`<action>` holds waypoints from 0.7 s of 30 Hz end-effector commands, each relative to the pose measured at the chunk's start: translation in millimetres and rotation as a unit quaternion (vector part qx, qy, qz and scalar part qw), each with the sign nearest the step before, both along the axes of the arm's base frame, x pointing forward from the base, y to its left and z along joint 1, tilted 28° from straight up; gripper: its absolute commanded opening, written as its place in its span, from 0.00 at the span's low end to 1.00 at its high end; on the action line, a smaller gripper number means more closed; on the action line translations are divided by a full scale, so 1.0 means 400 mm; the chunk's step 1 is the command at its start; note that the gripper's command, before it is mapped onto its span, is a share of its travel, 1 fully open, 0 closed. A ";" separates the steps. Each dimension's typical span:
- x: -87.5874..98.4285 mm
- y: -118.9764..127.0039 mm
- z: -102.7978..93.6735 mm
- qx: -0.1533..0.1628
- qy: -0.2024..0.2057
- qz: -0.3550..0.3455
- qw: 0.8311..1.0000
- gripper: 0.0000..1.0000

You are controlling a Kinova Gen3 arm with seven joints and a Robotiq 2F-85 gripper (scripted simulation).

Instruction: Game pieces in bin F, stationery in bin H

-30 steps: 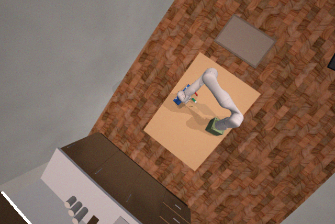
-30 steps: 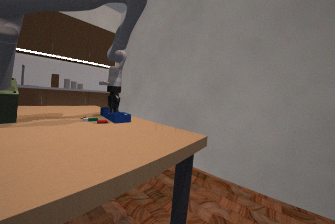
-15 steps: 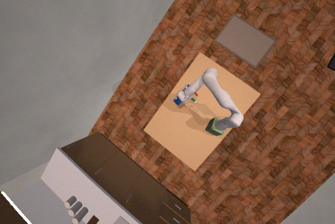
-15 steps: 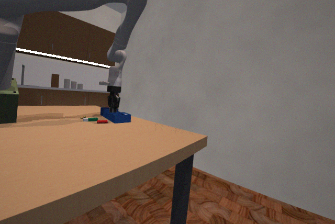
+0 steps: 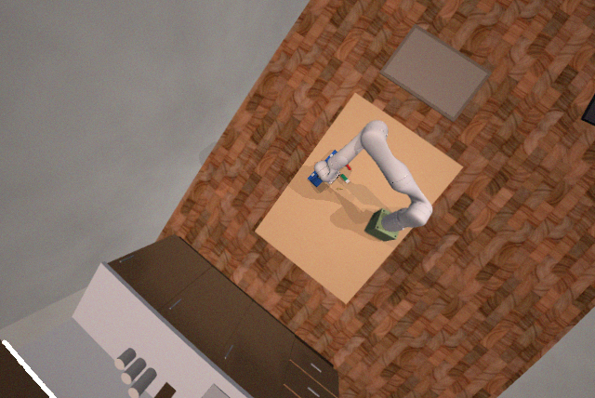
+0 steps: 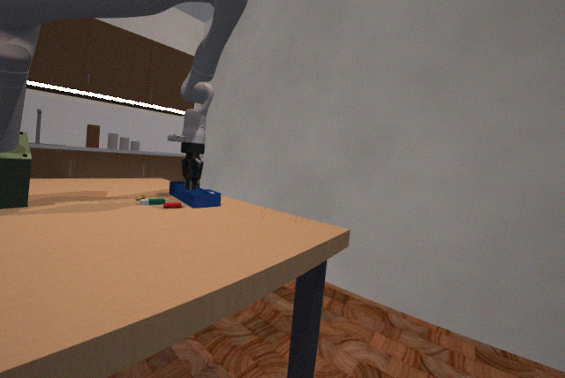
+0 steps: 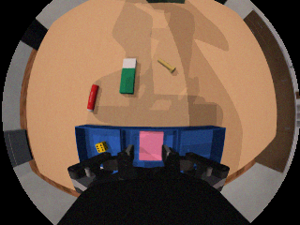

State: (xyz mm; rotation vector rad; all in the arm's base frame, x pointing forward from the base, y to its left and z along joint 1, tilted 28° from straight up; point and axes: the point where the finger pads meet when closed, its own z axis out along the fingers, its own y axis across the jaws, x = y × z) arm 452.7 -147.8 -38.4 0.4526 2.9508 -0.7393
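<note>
A tan table [image 5: 307,249] carries the grey arm [image 5: 391,170], which rises from a green base [image 5: 376,229] near one edge and reaches across to the far side. There the arm points straight down over a long blue bin [image 6: 204,199] divided into compartments; its letters cannot be read in any view. The black gripper [image 7: 148,153] hangs low over the bin's middle compartment, its jaws partly parted with a pink flat piece [image 7: 149,145] between the fingertips; whether the pads press it or have let it go cannot be told, and it sits within the middle compartment's outline. In the compartment beside it lies a small yellow die [image 7: 100,146]. On the table just beyond the bin lie a green-and-white eraser [image 7: 127,77], a red stick [image 7: 93,97] near it, and a small brass screw [image 7: 167,66] a little apart from both.
</note>
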 end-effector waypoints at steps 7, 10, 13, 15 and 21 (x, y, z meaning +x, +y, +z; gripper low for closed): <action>-0.001 0.021 0.028 0.001 0.001 0.002 1.000 0.46; -0.001 0.025 0.037 0.001 0.001 0.003 1.000 0.46; 0.000 0.030 0.046 0.001 0.001 0.002 1.000 0.46; -0.001 0.039 0.060 0.001 0.001 0.003 1.000 0.46; 0.001 0.057 0.098 0.001 0.000 0.002 1.000 0.46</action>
